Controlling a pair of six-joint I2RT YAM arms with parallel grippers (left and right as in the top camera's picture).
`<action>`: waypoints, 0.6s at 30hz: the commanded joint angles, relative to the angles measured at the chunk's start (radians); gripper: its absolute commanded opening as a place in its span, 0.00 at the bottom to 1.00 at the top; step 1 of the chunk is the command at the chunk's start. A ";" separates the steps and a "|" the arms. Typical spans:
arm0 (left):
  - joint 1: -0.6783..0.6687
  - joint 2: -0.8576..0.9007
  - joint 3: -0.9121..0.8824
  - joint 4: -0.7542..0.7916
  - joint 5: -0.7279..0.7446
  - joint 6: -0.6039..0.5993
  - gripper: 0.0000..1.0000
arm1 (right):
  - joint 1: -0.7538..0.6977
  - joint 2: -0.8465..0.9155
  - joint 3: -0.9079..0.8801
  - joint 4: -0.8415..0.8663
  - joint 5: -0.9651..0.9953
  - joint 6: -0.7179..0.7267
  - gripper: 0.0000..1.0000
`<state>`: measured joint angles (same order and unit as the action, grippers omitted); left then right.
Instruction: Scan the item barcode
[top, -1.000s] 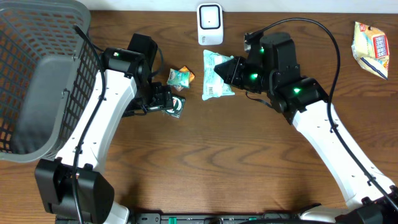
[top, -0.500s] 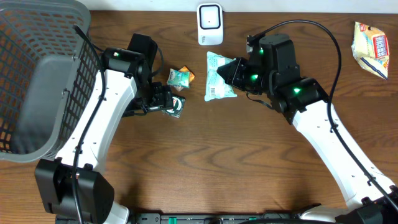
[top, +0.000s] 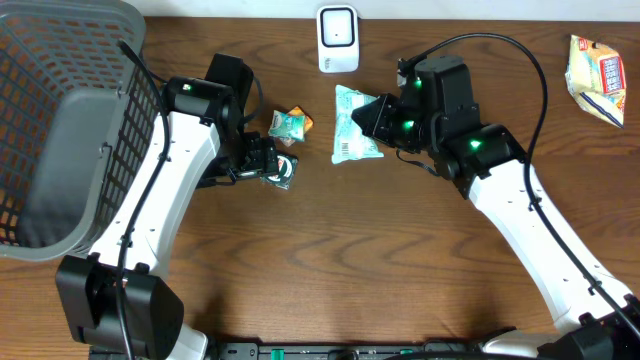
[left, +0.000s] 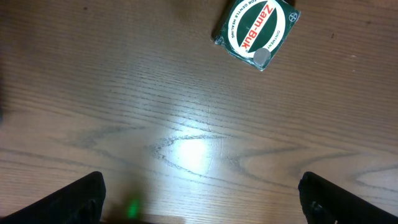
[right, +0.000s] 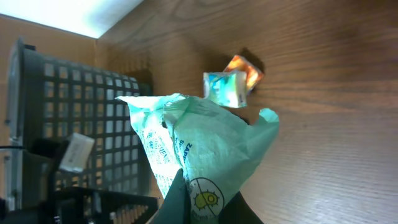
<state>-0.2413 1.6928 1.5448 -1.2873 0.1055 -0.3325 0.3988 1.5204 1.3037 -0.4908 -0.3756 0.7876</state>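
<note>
The right gripper (top: 376, 113) is clamped shut on a pale green packet (top: 354, 122), pinching its right edge and, as far as I can tell, holding it off the table (top: 330, 260). The packet hangs just short of the white scanner (top: 338, 38), on the robot's side of it. Its long axis runs roughly toward the scanner. A barcode (top: 345, 148) sits at the packet's near end, the end farther from the scanner, and faces up (so, I judge, the coming move must turn that end toward the scanner's face). The right arm is plainly the nearer of the 2. The left gripper (top: 262, 160) stands wide open and empty, with a green tin (left: 258, 32) just ahead of it.

Only the overhead view shows the scanner, the barcode and the gap between them. The right wrist view shows the fingers (right: 171, 208) meeting on crumpled film, with a small sachet (right: 231, 86) and the basket (right: 62, 112) beyond, but no scanner.
</note>
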 joint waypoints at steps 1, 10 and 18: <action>0.000 0.004 0.011 -0.006 -0.002 0.006 0.98 | 0.013 0.006 0.010 -0.024 0.166 -0.132 0.01; 0.000 0.004 0.011 -0.006 -0.002 0.006 0.98 | 0.048 0.143 0.009 -0.249 0.856 -0.199 0.01; 0.000 0.004 0.011 -0.006 -0.002 0.006 0.98 | 0.052 0.407 0.009 -0.264 1.193 -0.404 0.04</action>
<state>-0.2413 1.6928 1.5448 -1.2869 0.1055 -0.3325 0.4370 1.8664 1.3037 -0.7437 0.5629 0.4847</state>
